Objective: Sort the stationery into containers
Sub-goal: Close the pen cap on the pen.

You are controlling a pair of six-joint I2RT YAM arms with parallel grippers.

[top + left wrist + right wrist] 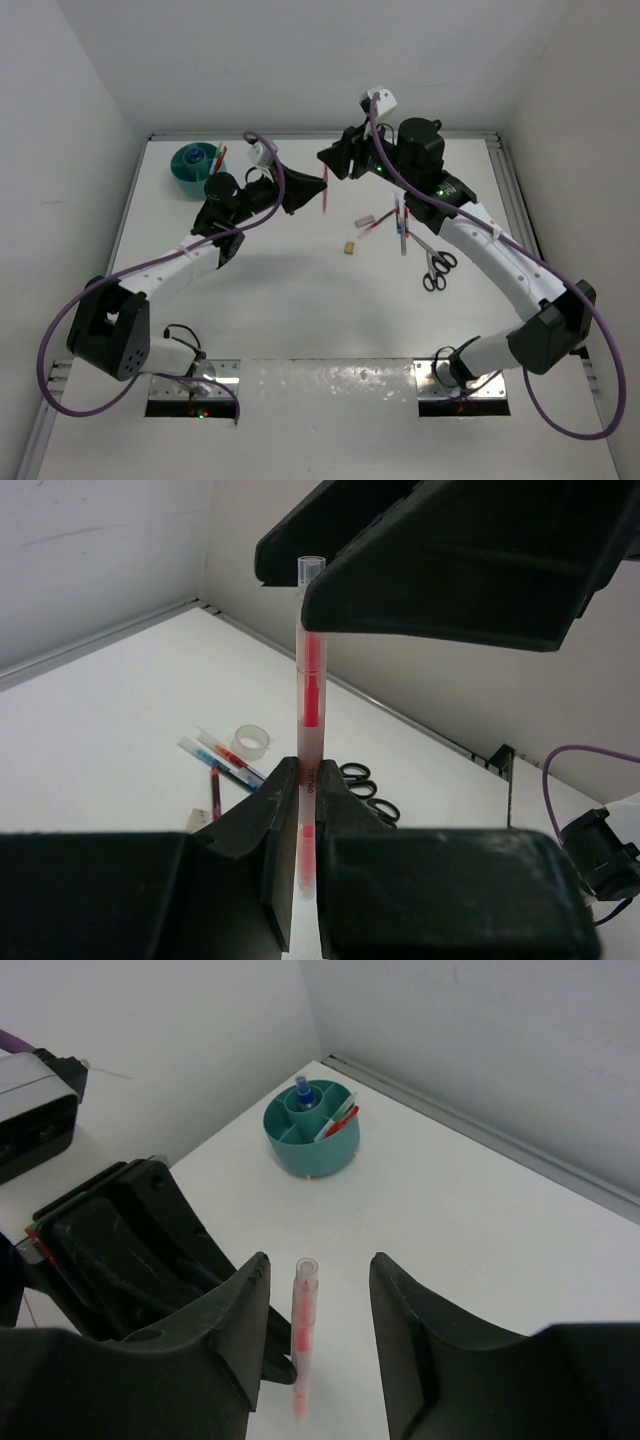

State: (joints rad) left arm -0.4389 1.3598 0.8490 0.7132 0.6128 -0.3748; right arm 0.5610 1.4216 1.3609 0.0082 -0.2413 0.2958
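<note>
Top external: left pincer (322, 192) is clamping red pen (325, 202) mid-air, pen hanging upright; right pincer (336, 163) is hovering just above it. Teal tub (182, 172) is sitting well to left of left pincer; scissors (437, 268) are lying well to right of both pincers.
Left wrist: left pincer (305, 785) is squeezing pen's (310, 695) lower part, jaws tight on it; right pincer (300, 580) is straddling pen's top end. Tape roll (250, 740) & loose pens (225, 755) are lying beyond left pincer.
Right wrist: right pincer (318, 1270) is standing open, jaws either side of pen's (302, 1325) top w/ gaps showing. Tub (300, 1155) is sitting well beyond fingertips, holding blue-capped bottle (302, 1088).
</note>
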